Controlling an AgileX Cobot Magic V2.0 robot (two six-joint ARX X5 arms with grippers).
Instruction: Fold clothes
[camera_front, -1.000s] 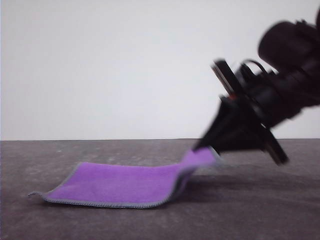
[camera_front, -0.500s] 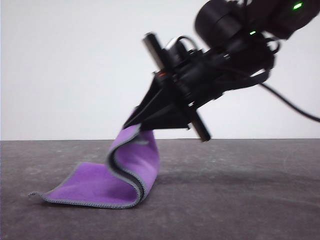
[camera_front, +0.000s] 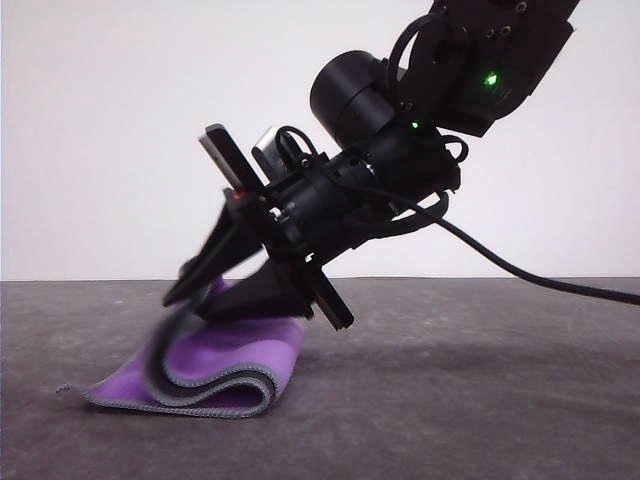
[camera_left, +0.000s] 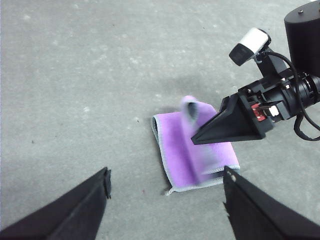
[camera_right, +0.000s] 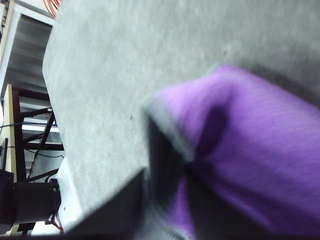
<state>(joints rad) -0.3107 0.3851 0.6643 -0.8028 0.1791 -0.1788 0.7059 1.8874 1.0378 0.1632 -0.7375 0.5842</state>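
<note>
Clamping one edge of the cloth (camera_front: 225, 365), the right gripper (camera_front: 195, 295) has its jaws pinched together on the fabric and holds that edge just above the middle of the piece. Below, the cloth lies doubled over on the grey surface (camera_front: 480, 400), purple face showing, grey stitched edging along the rounded fold at its right side. From the left wrist view the cloth (camera_left: 192, 155) sits between the spread fingers (camera_left: 80, 205) of the left gripper (camera_left: 165, 195), whose jaws stand wide apart, well above the surface and clear of the fabric.
</note>
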